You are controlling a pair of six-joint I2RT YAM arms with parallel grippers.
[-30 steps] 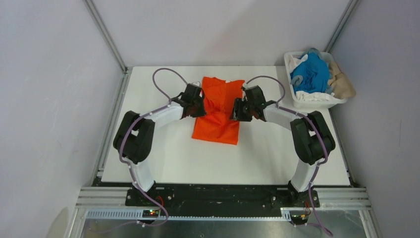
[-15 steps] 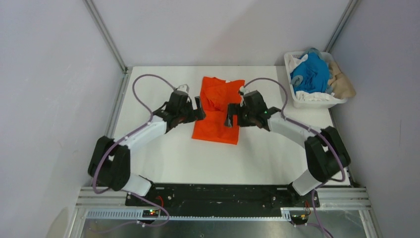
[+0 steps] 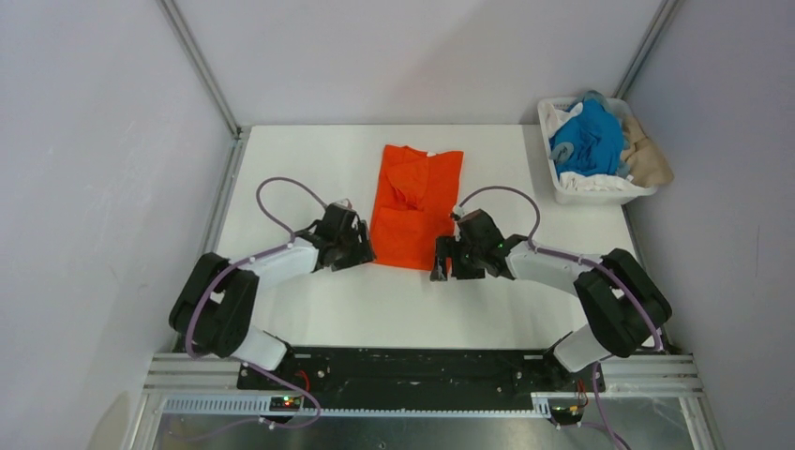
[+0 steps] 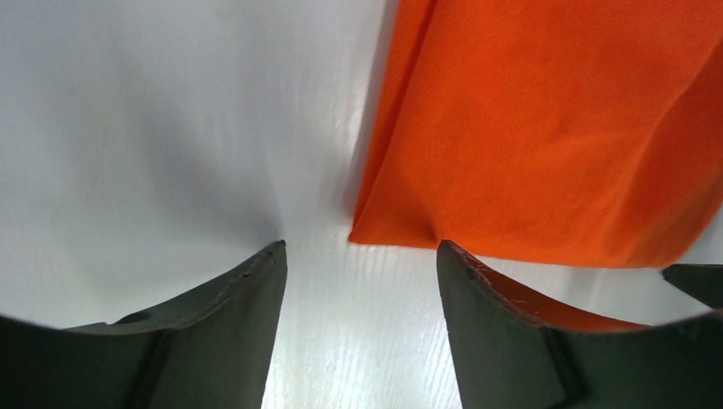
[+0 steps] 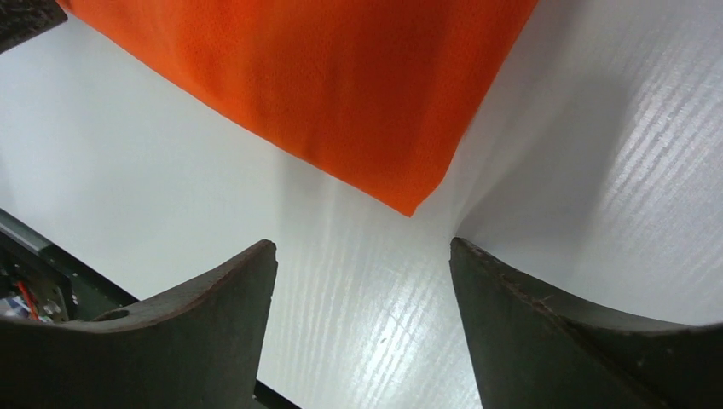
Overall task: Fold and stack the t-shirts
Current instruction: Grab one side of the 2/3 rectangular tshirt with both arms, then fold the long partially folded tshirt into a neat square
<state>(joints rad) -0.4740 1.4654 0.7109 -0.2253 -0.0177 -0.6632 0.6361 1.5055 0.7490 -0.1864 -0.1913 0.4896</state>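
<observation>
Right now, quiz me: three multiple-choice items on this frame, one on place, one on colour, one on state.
1. The white basket stands at which part of the table?
A. near-left corner
B. centre
C. far-right corner

2. The t-shirt lying flat on the table is:
A. blue
B. orange
C. beige

3. The left jaws and right jaws are:
A. both open, gripping nothing
B. both shut on cloth
C. one open, one shut

Answers:
1 C: the top view shows the basket at the far right, away from both arm bases.
2 B: the cloth is bright orange in all three views.
3 A: each wrist view shows bare table between spread jaws, with nothing pinched and the shirt's near corner close by.
</observation>
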